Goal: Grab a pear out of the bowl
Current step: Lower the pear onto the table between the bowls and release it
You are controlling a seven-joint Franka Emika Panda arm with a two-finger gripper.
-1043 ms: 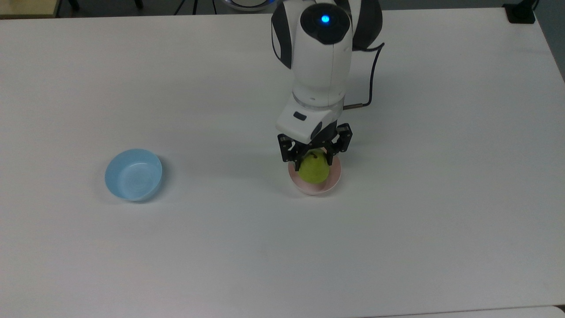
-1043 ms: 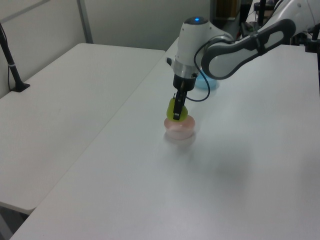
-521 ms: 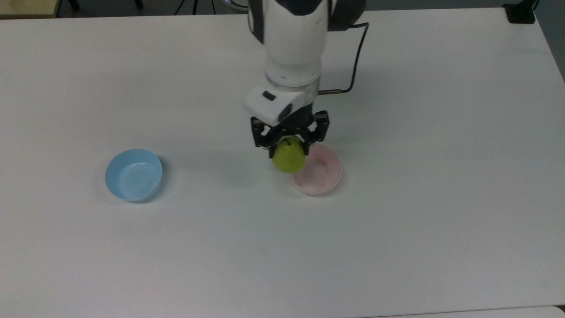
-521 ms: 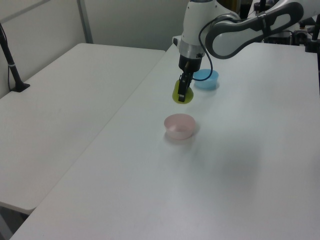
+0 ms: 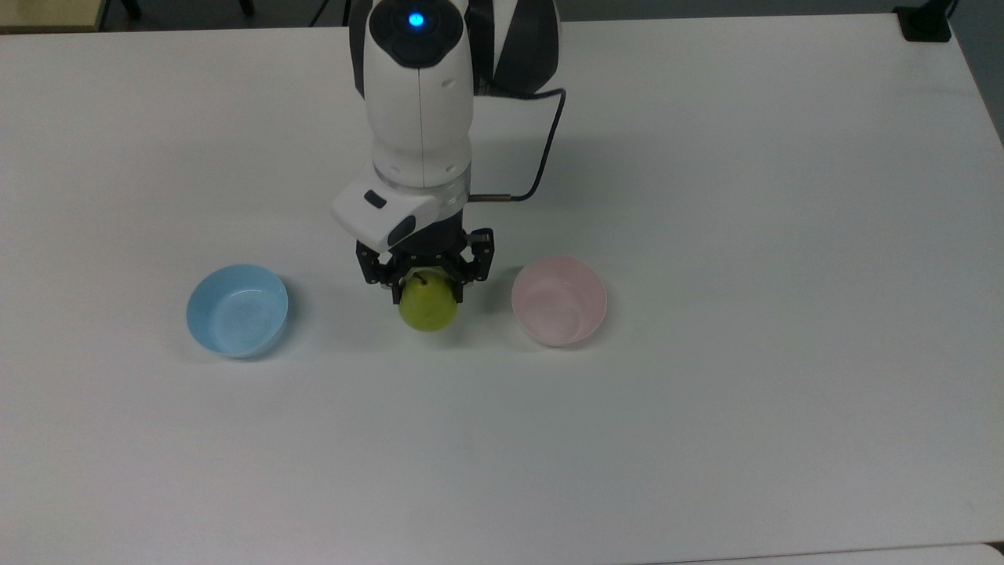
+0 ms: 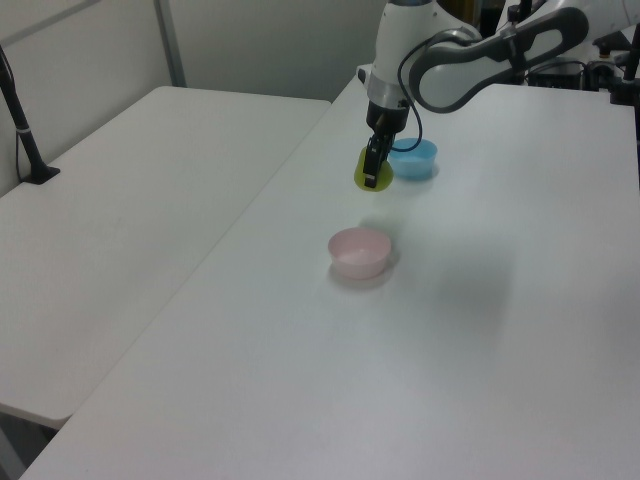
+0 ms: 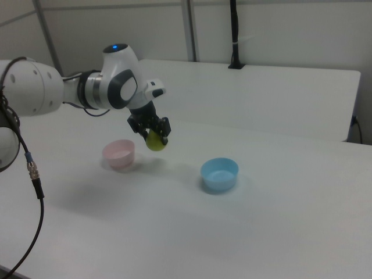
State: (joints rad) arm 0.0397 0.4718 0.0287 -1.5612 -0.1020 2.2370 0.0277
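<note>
- Yellow-green and smooth, the pear hangs from the gripper, whose black fingers are closed in on its upper part, one on each side of the stem end
- Its long axis looks close to upright, stem up into the gripper and the fat end pointing down at the white surface
- In the right view the pear is clearly off the surface, held in the air with nothing under it
- The pale pink bowl sits empty to the top view's right of the pear, near it but apart; in the left view that bowl lies nearer the camera than the held fruit
- The light blue bowl is on the other side, to the top view's left, so the pear hangs between the two bowls
- As I judge it, the pick-up is as good as done: the fruit is out of the bowl and gripped
- Whatever follows turns on that grip high on a round fruit, which could slip if the arm swings sharply
</note>
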